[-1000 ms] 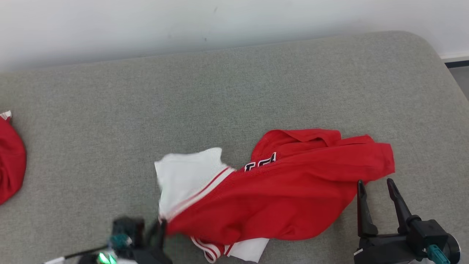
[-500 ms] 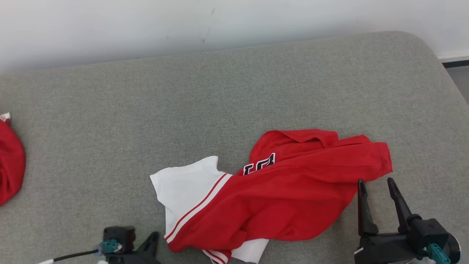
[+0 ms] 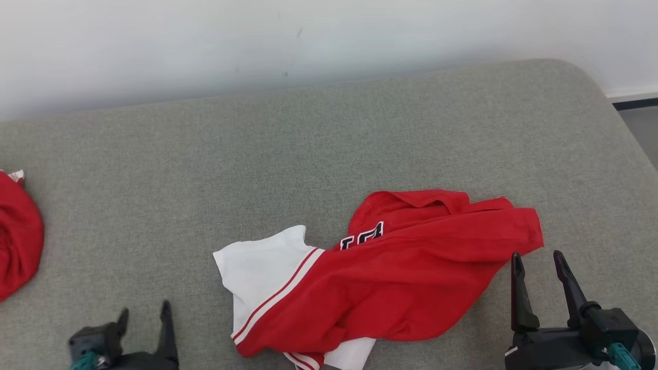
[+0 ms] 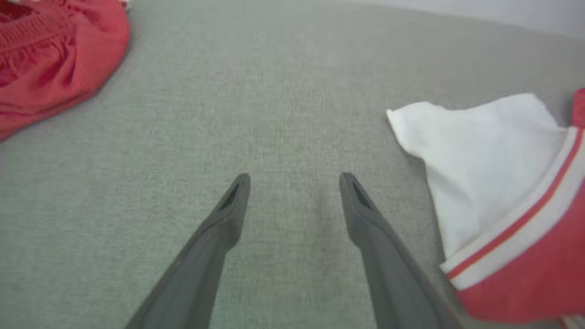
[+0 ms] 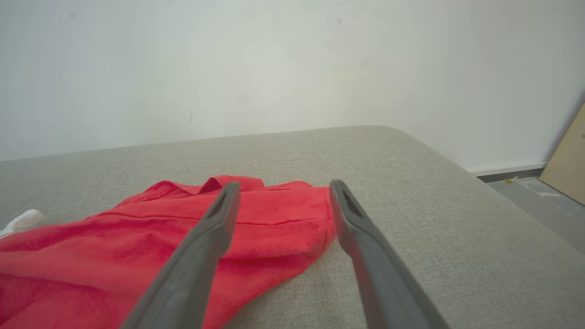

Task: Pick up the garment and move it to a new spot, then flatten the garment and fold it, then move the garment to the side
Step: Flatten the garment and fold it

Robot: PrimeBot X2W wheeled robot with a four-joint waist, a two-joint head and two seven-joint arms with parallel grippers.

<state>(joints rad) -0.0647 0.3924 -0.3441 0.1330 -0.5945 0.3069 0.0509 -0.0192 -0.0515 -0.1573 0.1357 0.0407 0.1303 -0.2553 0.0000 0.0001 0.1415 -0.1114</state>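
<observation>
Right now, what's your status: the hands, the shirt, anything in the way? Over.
Left gripper open, empty, left of the jersey. Right gripper open, empty, by its right end. Jersey crumpled, not folded. Second red garment far left, apart.

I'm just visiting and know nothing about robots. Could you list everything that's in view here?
garment: one, red with a white sleeve and stripes, crumpled near the pad's front edge
second garment: one, red, bunched at the pad's left edge
pad: one, grey fabric, under both garments
wall: one, white, behind the pad
floor: grey, right of the pad
board: one, tan, far right by the wall
left gripper: one, dark, lower left, jaws open over bare pad
right gripper: one, dark, lower right, jaws open by the garment's right end
</observation>
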